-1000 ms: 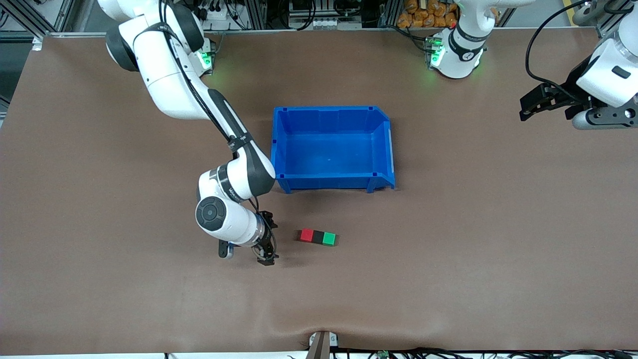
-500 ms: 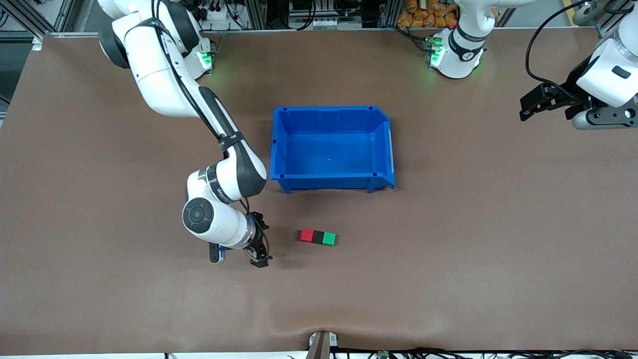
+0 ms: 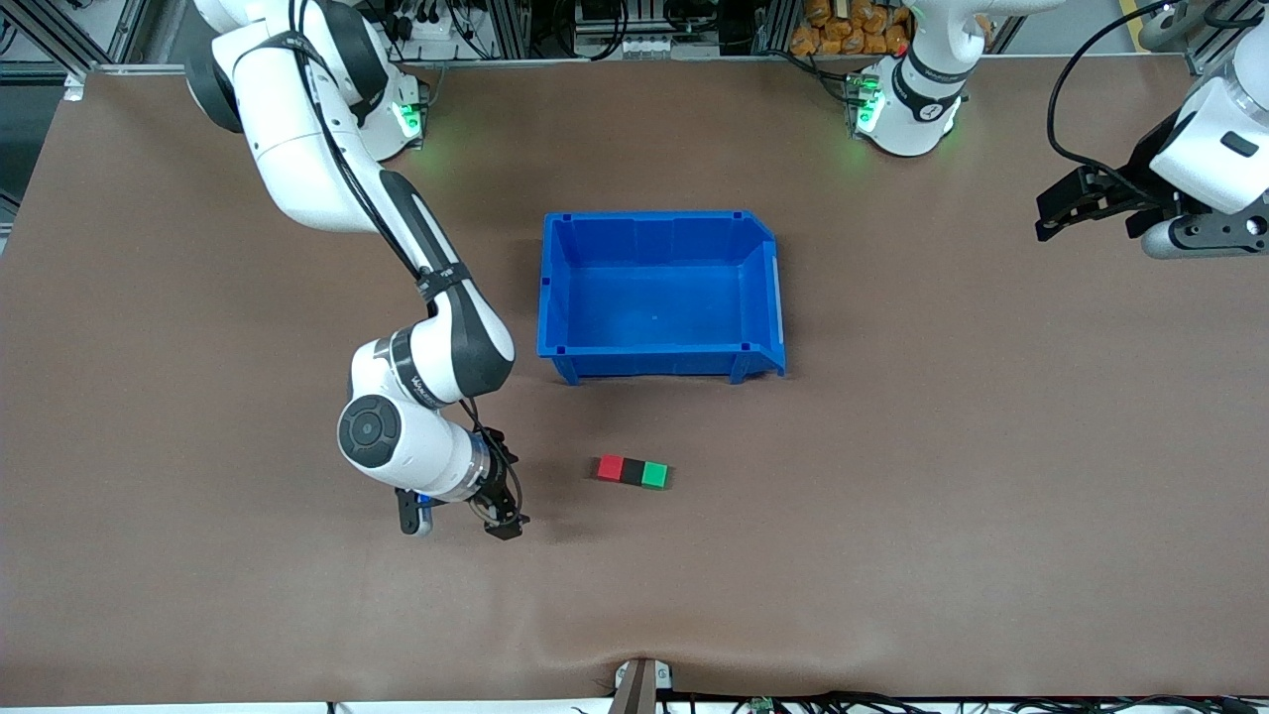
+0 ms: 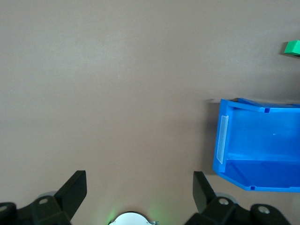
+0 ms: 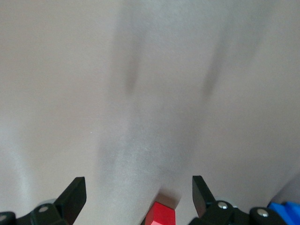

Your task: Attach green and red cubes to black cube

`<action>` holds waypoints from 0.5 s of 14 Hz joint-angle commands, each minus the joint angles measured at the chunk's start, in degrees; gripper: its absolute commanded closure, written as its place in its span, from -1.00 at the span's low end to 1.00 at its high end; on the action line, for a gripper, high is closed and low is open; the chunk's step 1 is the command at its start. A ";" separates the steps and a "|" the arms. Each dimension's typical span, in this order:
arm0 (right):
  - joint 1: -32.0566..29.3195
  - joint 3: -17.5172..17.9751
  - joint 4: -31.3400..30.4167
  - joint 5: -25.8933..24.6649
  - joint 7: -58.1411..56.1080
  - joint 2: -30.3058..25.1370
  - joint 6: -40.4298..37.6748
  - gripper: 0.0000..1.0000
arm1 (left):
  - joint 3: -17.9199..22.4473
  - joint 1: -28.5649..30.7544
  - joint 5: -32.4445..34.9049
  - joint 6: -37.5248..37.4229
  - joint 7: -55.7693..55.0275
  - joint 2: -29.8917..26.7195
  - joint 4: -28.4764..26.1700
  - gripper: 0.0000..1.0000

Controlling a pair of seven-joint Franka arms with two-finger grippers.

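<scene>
The red cube (image 3: 609, 468), the black cube (image 3: 632, 471) and the green cube (image 3: 653, 475) lie touching in one row on the table, black in the middle, nearer the front camera than the blue bin. My right gripper (image 3: 501, 518) hangs low over the mat beside the row's red end, open and holding nothing. In the right wrist view the red cube (image 5: 161, 214) shows between the open right gripper (image 5: 137, 187) fingers, farther off. My left gripper (image 3: 1043, 216) waits open at the left arm's end; its wrist view shows the left gripper (image 4: 139, 180) and the green cube (image 4: 292, 47).
A blue bin (image 3: 773, 297) with nothing inside stands mid-table, farther from the front camera than the cube row; the blue bin (image 4: 224, 140) also shows in the left wrist view. Brown mat surrounds everything.
The right arm has drawn its open gripper away from the cube row, toward the right arm's end of the table. The cubes and the left arm have not moved.
</scene>
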 commanded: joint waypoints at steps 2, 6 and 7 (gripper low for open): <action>-1.70 1.07 -0.88 -1.81 -4.73 -2.06 -4.94 -1.00 | -0.17 0.23 0.14 -0.10 -0.18 0.07 0.49 -1.00; -3.19 1.15 -0.88 -1.81 -9.40 -3.11 -6.98 -1.00 | -0.17 0.14 0.06 -0.02 -0.27 0.24 0.58 -1.00; -3.45 1.07 -0.88 -1.81 -10.97 -3.29 -8.11 -1.00 | -0.17 0.14 0.14 0.07 -0.27 0.24 0.58 -1.00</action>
